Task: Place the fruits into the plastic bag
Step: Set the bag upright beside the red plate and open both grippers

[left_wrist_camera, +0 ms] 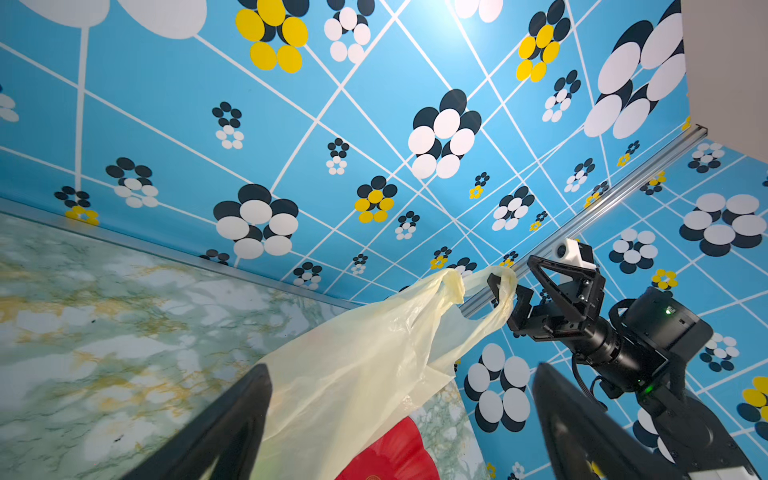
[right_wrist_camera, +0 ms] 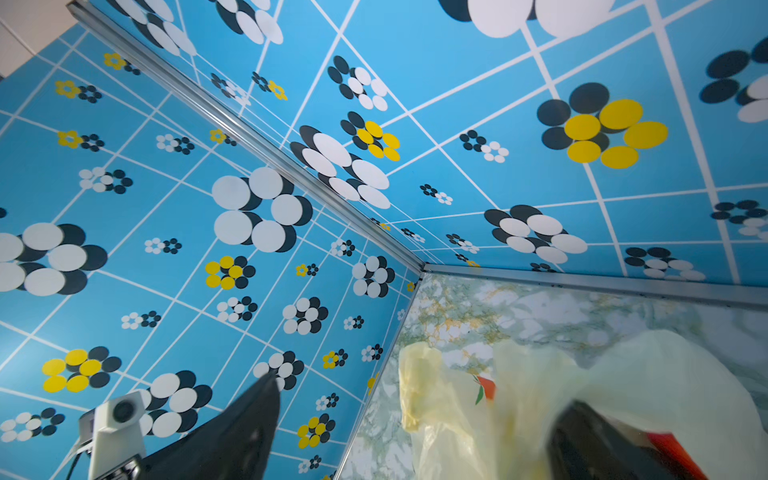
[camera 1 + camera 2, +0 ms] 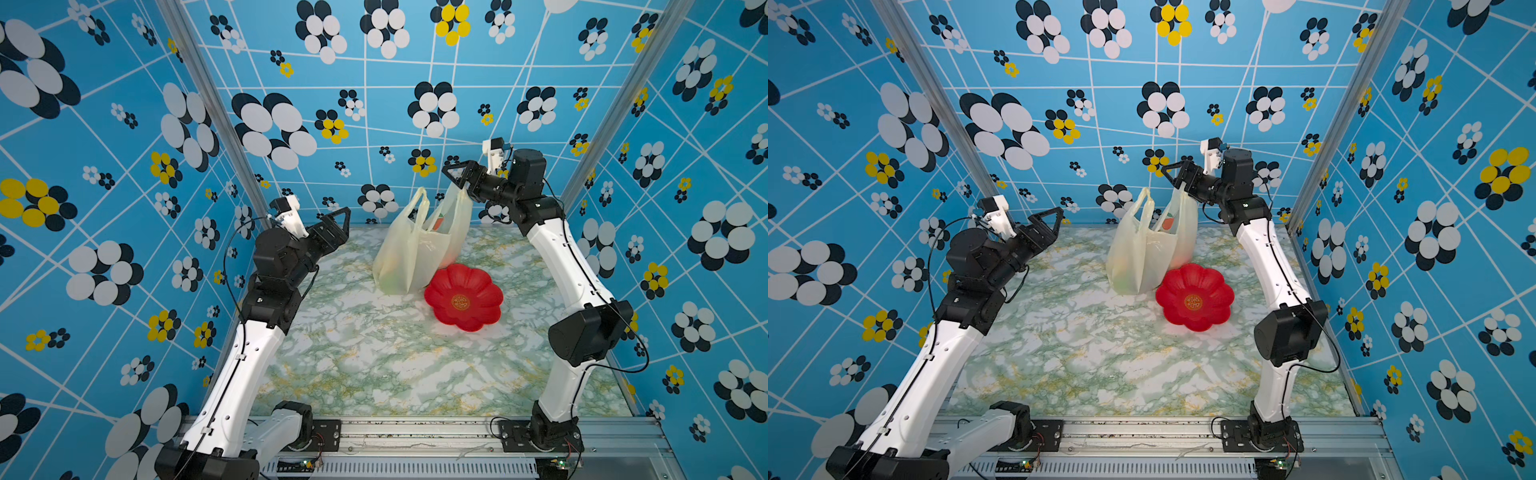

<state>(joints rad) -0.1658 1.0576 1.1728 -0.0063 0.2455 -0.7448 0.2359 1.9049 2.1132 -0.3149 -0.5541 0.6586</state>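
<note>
Blue walls with flower print on three sides, green-marbled tabletop [image 3: 374, 365] below. Landmark: the plastic bag [image 3: 409, 253], standing upright toward the back wall, cream, translucent, two loop handles up.

Left of the bag, well apart from it: left gripper [image 3: 337, 226], raised off the table, fingers spread wide in the left wrist view, nothing between them, pointed toward the bag.

The bag itself: fruits not individually visible; faint greenish-yellow shapes show through the lower part [image 3: 1125, 278], can't tell which pieces. Orange print visible near the mouth [image 3: 1168, 223].

Just right of the bag and in front of it: red flower-shaped plate [image 3: 463, 298], touching the bag's base, tilted, nothing on it.

Above-right of the bag: right gripper [image 3: 459, 180], jaws apart. The bag's right handle [image 1: 505, 291] is looped over one of its fingers and hangs from it, hooked, not clamped. Left handle [image 3: 422, 199] stands free.
</note>
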